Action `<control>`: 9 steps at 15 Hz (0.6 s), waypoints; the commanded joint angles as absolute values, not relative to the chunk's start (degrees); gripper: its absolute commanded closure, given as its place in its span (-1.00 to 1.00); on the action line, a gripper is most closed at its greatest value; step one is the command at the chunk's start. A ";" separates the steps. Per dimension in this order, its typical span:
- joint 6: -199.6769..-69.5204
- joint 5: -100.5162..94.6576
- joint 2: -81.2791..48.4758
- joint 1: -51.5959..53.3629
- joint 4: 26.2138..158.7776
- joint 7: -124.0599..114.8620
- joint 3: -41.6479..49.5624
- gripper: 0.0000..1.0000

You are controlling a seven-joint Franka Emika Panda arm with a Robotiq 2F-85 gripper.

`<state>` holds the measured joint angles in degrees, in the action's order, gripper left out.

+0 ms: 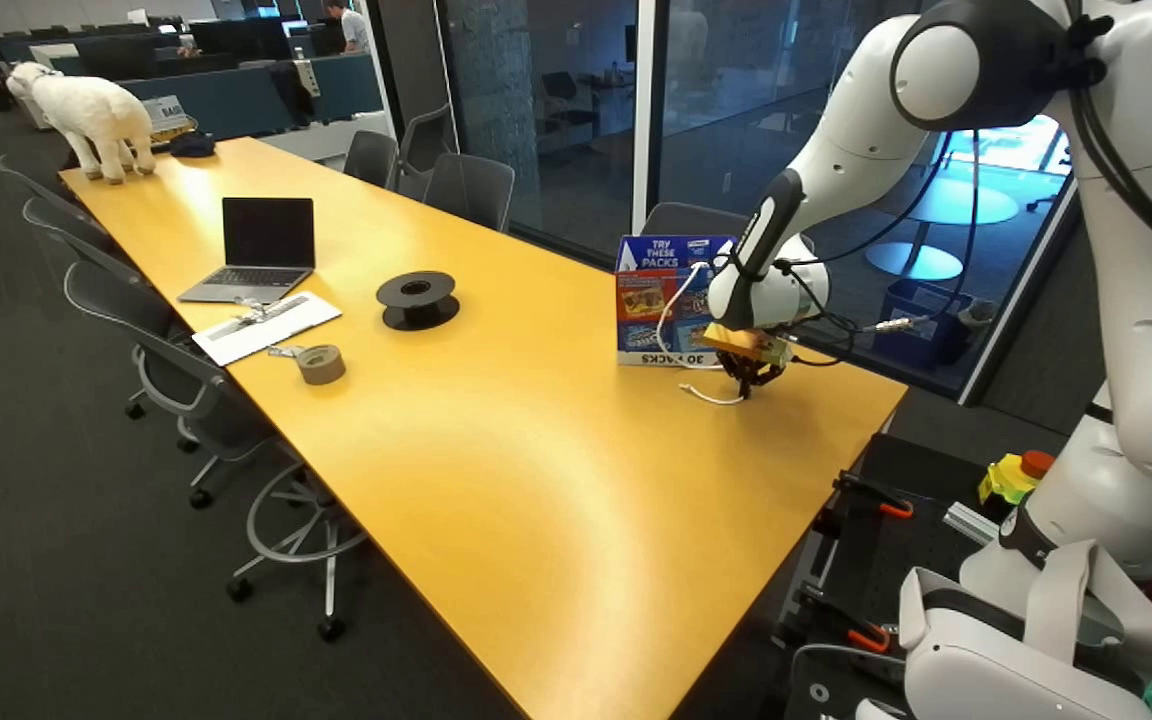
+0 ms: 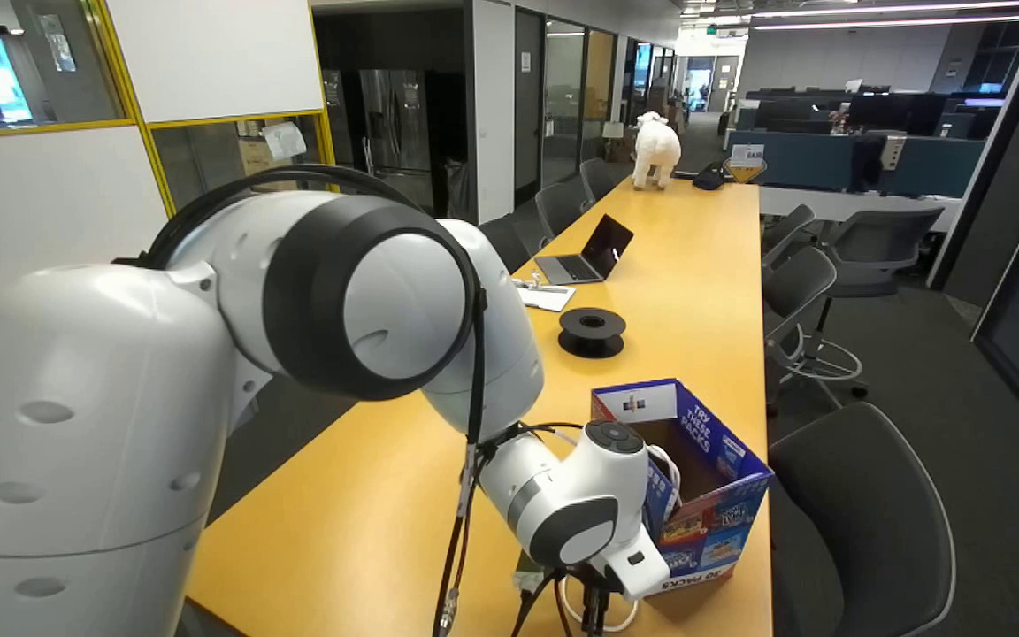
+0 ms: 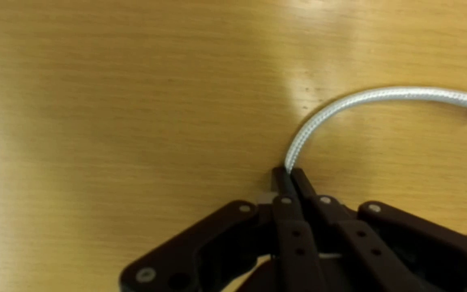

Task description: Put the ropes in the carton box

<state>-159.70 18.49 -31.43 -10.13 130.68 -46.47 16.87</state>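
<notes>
Gripper [image 3: 289, 172]: down low at the desk [image 1: 536, 450], closed on a rope [image 3: 399, 92].
Rope: white, pinched in the gripper, curving away over the desk, outside the box [image 2: 722, 531].
Cord [image 2: 672, 471]: draped over one wall of the box; cannot tell if part of the same rope.
Box: upright, open on top, just beside the gripper.
Spool [image 1: 417, 295]: flat on the desk, well apart from the box.
Laptop [image 1: 266, 240]: open, farther along.
Tape [image 1: 321, 365]: near the desk's long edge.
Sheep [image 1: 96, 115]: standing at the far end.
</notes>
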 commanded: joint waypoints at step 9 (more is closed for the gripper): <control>-172.69 28.37 -22.94 -16.88 134.47 -35.51 4.07 0.98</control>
<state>-168.24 25.14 -29.34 -13.43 131.21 -40.79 10.11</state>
